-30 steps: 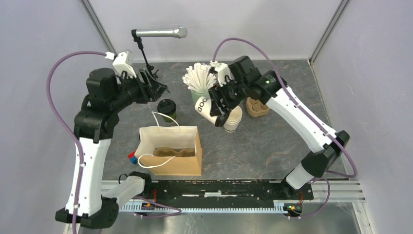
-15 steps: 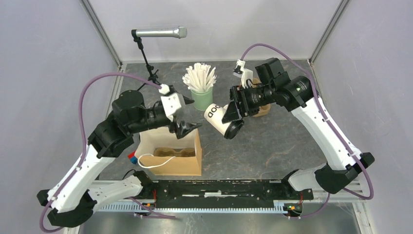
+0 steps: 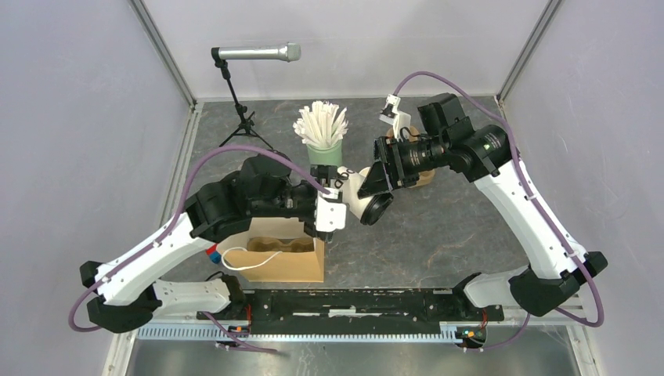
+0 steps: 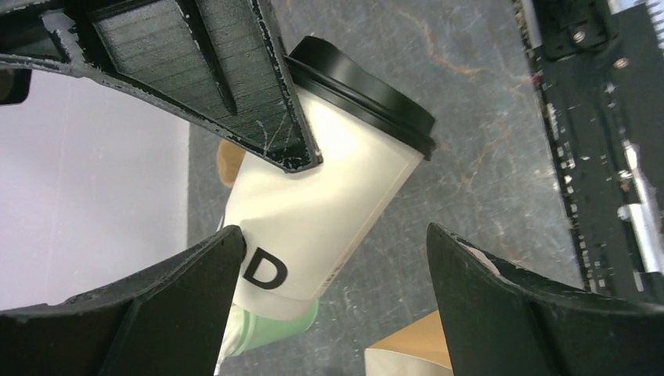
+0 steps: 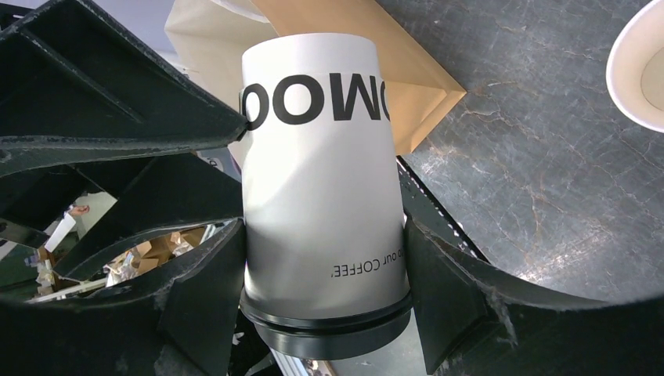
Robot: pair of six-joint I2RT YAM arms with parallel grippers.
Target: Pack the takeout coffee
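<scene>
A white takeout coffee cup (image 3: 362, 197) with dark print and a black lid hangs tilted in the air, just behind the brown paper bag (image 3: 274, 254). My right gripper (image 3: 376, 188) is shut on it close to the lid, and the right wrist view shows the cup (image 5: 321, 180) pinched between both fingers (image 5: 196, 298). From the left, my left gripper (image 3: 342, 192) reaches in, open, with the cup's lower end between its jaws. In the left wrist view its left fingertip (image 4: 180, 298) touches the cup (image 4: 329, 196) by the printed letter, while the right fingertip stands well apart.
A mint-green cup of white sticks (image 3: 322, 135) stands behind the held cup. A microphone on a stand (image 3: 235, 86) is at the back left. A lidless cream cup (image 5: 642, 70) sits on the table to the right. The bag holds a cardboard carrier (image 3: 274, 244).
The left arm swung from the back left across the bag to the cup, its jaws widening. The right arm lifted the already tilted white cup a little higher and moved it slightly toward the front.
</scene>
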